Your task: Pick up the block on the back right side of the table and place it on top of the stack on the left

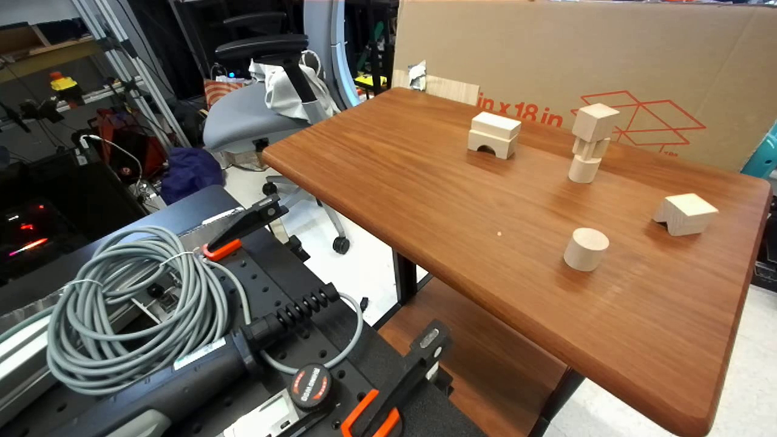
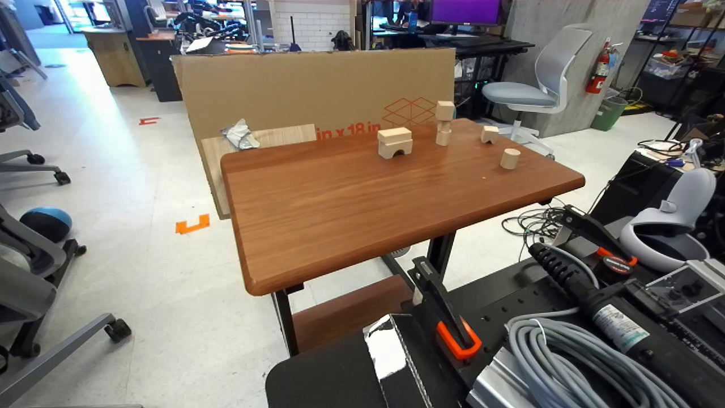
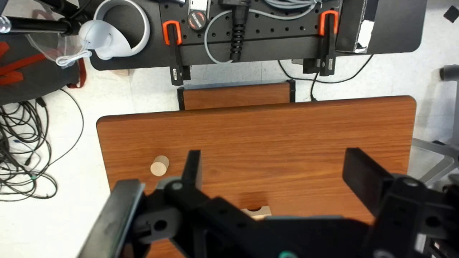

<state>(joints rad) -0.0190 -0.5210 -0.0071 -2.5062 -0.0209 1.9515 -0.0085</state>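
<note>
The block is a small pale angular wooden piece with a notch at its base, and it also shows in an exterior view. It rests on the reddish-brown table. The stack is a low arch block with a flat block on top, seen in both exterior views. Only its arch edge shows in the wrist view, behind my gripper body. My gripper is wide open and empty, above the table. It is out of both exterior views. The block is hidden in the wrist view.
A short round cylinder stands near the block. A narrow tower of pale pieces stands between the stack and the block. A large cardboard sheet stands behind the table. A black bench with clamps and cables is on the near side.
</note>
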